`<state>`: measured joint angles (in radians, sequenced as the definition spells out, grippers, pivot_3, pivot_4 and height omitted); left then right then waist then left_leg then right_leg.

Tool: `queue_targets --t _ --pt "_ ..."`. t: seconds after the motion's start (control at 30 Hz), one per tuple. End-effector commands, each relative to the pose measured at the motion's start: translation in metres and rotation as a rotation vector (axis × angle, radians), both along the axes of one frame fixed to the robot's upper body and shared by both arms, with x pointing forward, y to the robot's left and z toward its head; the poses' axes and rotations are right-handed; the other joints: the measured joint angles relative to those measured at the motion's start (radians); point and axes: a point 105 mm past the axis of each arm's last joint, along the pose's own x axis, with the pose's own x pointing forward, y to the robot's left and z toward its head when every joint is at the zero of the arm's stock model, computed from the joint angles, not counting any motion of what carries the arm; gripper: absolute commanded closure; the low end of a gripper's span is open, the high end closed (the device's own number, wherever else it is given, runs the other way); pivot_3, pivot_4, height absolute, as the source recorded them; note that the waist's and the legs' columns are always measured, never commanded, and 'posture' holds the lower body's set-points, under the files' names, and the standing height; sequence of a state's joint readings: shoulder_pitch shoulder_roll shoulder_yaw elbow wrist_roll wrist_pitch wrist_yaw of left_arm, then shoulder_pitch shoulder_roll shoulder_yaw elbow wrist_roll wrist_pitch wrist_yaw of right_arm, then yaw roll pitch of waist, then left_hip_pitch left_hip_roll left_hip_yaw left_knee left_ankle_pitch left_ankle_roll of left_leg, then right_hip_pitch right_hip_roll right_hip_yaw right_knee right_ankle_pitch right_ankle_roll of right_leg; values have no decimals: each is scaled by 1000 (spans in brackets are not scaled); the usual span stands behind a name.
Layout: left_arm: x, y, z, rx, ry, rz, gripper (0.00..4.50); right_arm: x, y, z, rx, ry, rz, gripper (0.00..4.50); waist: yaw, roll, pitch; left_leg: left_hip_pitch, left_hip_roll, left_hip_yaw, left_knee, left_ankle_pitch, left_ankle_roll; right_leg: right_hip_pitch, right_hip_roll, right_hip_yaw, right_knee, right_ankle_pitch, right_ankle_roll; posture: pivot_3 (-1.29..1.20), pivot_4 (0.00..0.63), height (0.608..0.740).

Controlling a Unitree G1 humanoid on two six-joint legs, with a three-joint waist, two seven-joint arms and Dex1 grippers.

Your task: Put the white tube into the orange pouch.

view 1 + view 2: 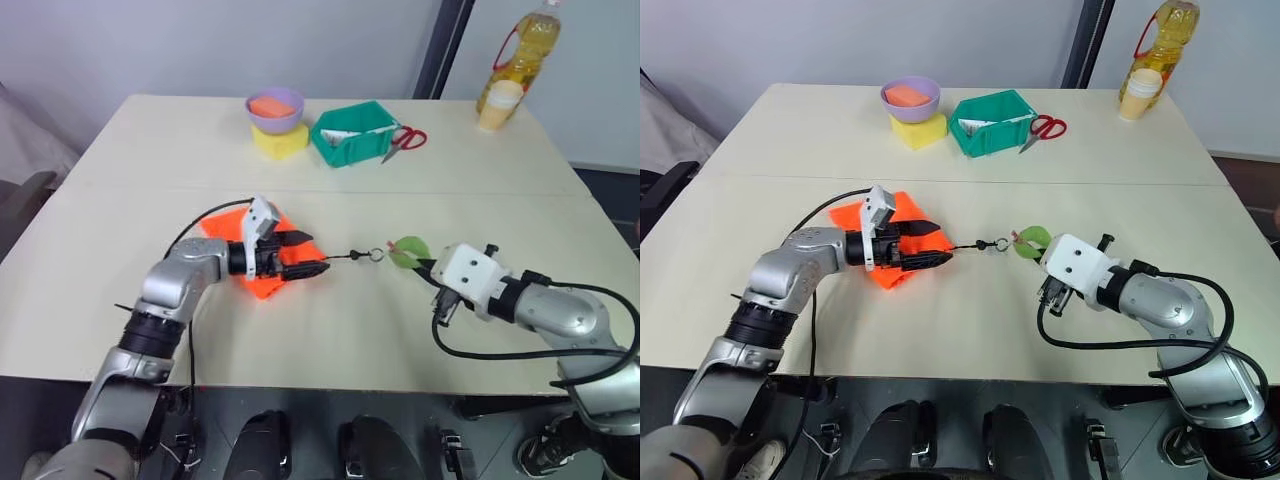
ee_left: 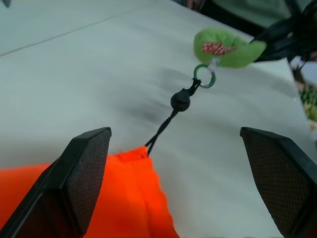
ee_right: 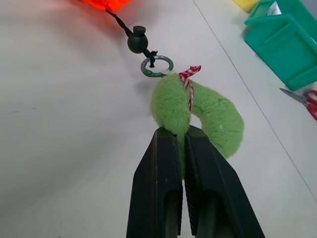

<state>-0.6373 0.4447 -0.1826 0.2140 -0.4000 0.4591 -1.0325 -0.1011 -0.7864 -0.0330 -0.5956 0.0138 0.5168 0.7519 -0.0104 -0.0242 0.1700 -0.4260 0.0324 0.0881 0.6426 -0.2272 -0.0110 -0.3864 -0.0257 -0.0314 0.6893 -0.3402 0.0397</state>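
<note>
The bright orange soft fabric pouch (image 1: pixel 262 262) lies flat on the pale wooden table (image 1: pixel 330 330), just left of its middle. The left gripper (image 1: pixel 312 254) hovers over the pouch's edge at three o'clock, its two black fingers (image 2: pixel 81 173) spread wide, with nothing between them. A thin black cord (image 2: pixel 161 130) runs from the pouch toward three o'clock, through a black bead, to a small green ring and a fuzzy green tag (image 3: pixel 208 114). The right gripper (image 3: pixel 181 141) has its fingers pressed together, pinching the near edge of that tag. The white tube cannot be made out; it may sit inside the pouch. At twelve o'clock stand a green plastic bin (image 1: pixel 352 132), red-handled scissors (image 1: pixel 405 141), a lilac bowl (image 1: pixel 275 106) on a yellow sponge and, towards two o'clock, a tall yellow oil bottle (image 1: pixel 520 55).
</note>
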Motion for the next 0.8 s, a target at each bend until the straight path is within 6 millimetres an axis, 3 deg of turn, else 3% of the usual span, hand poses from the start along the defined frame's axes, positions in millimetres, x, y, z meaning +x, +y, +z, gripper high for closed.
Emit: queue_targets --t 0.03,0.27,0.37,0.53,0.8 --pt "5 -8 4 20 -98 -19 43 -1 -3 15 -9 -65 -7 4500 0 0 0 0 0 0 1 0 0 0 0 0 0 0 0 0 150 737" --pt "9 -17 5 -11 -110 -29 43 3 -37 16 -55 -79 -140 4500 3 0 0 -1 0 0 4 -1 2 1 0 0 1 0 1 0 150 737" --pt "11 -20 8 -36 -108 -25 43 2 -40 14 -29 -66 -156 4500 2 0 0 -1 0 0 5 -1 2 2 0 0 1 1 1 0 150 737" --pt "14 -22 10 -55 -114 -16 43 -4 -21 21 153 -54 -97 4500 -1 0 0 0 0 -1 5 -1 2 2 0 0 2 1 2 0 150 737" --pt "15 -26 17 -72 -121 -35 43 -16 -1 17 153 -24 7 4500 0 0 0 0 0 -1 6 -1 2 2 0 0 2 1 2 0 150 737"
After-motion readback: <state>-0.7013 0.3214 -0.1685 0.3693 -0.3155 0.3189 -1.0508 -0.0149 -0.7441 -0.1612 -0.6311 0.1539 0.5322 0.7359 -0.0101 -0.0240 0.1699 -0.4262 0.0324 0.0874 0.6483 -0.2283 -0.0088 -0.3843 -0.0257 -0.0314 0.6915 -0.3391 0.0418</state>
